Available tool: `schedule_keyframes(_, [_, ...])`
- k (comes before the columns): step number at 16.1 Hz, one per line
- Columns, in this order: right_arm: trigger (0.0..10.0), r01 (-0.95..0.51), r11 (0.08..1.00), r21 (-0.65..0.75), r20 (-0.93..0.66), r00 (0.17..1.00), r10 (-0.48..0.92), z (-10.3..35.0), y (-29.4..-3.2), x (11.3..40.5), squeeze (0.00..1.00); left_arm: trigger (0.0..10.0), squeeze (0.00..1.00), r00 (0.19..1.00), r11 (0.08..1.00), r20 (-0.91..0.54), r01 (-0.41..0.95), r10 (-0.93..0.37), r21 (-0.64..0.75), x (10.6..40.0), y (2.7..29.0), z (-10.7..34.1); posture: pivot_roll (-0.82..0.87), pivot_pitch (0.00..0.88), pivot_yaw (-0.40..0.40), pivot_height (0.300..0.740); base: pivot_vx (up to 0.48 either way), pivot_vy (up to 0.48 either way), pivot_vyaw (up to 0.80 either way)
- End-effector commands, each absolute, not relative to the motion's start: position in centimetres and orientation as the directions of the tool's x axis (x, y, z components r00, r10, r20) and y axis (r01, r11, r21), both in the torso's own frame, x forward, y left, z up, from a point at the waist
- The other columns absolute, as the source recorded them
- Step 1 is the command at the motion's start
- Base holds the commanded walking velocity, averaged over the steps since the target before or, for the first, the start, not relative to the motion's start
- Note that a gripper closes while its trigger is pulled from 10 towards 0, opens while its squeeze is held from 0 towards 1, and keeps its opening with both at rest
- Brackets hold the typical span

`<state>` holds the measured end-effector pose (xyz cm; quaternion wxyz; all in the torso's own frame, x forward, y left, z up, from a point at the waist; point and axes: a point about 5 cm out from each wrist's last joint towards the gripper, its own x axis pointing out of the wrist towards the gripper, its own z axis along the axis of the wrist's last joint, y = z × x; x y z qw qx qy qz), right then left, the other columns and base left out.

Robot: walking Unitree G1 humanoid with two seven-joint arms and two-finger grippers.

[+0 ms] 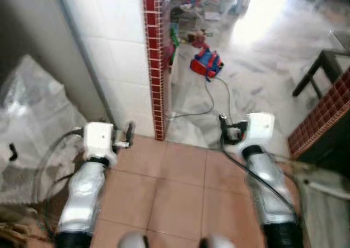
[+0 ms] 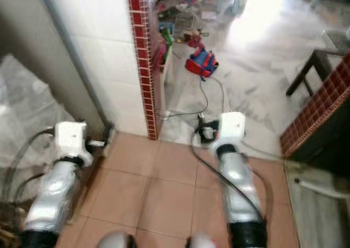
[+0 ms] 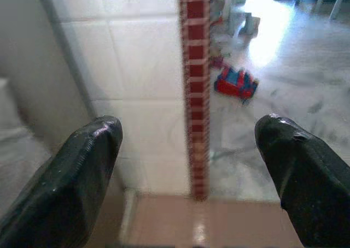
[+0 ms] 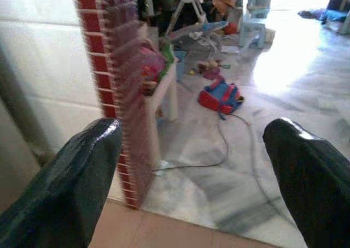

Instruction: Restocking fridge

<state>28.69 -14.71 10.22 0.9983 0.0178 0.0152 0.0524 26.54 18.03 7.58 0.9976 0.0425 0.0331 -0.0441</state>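
Fridge: can't confirm it from these views. The only candidate is a tall grey panel [image 1: 33,35] at far left, butted against the white tiled wall [image 1: 115,51], and I can't tell whether that's its side. Both arms are raised forward at about the same height, over the terracotta floor tiles [image 1: 175,188]. Left gripper [image 3: 188,128] has its fingers spread wide with nothing between them, and it points at the wall corner where a vertical red tile strip [image 1: 153,62] caps the edge. Right gripper [image 4: 195,130] is also spread wide and empty. It faces past that corner into the next room, which has a pale marble floor [image 1: 262,68]. Crumpled clear plastic sheet [image 1: 27,111] is piled low on the left, below the grey panel and beside the left arm. A red and blue bag-like item [image 1: 206,62] lies on the marble well ahead of the right gripper. A thin cable [image 1: 210,98] runs from it back toward the foot of the red strip. Small white table [image 4: 164,89] stands just behind the strip, with a mix of colourful clutter on and around it that's too blurred to identify. On the right, a red-tiled wall edge [image 1: 322,117] sits near the right arm, with a dark table leg [image 1: 314,70] behind it. Head views are a bit motion-blurred.
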Motion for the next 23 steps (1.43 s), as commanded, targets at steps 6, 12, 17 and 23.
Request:
schedule_keyframes(6, [10.0, -0.079, 0.997, 0.026, -0.001, 0.997, 0.079, 11.0, -15.5, 28.7, 0.0, 10.0, 0.0, 0.991, 0.989, -0.028, 0.131, -0.129, 0.074, 27.0, 17.1, 8.1, -0.01, 0.042, 0.036, 0.74, 0.348, 0.191, -0.8])
schedule_keyframes(12, [10.0, -0.078, 0.997, 0.011, 0.022, 0.997, 0.078, 11.8, -15.7, 29.6, 0.0, 10.0, 0.0, 0.987, 0.985, -0.006, 0.159, -0.159, 0.065, 28.2, 16.0, 8.4, -0.03, 0.033, 0.027, 0.74, 0.367, 0.0, -0.8])
schedule_keyframes(17, [10.0, -0.159, 0.987, 0.007, 0.054, 0.986, 0.159, 13.1, -14.1, 31.3, 0.0, 10.0, 0.0, 0.991, 0.991, 0.05, 0.118, -0.121, 0.057, 29.8, 16.0, 9.3, -0.01, 0.0, -0.043, 0.74, 0.343, 0.0, -0.8])
schedule_keyframes(23, [10.0, -0.117, 0.993, 0.016, 0.05, 0.992, 0.116, 12.8, -14.8, 31.4, 0.0, 10.0, 0.0, 0.994, 0.993, 0.025, 0.108, -0.109, 0.038, 29.4, 16.2, 8.5, -0.02, 0.0, -0.018, 0.74, 0.087, 0.0, -0.8])
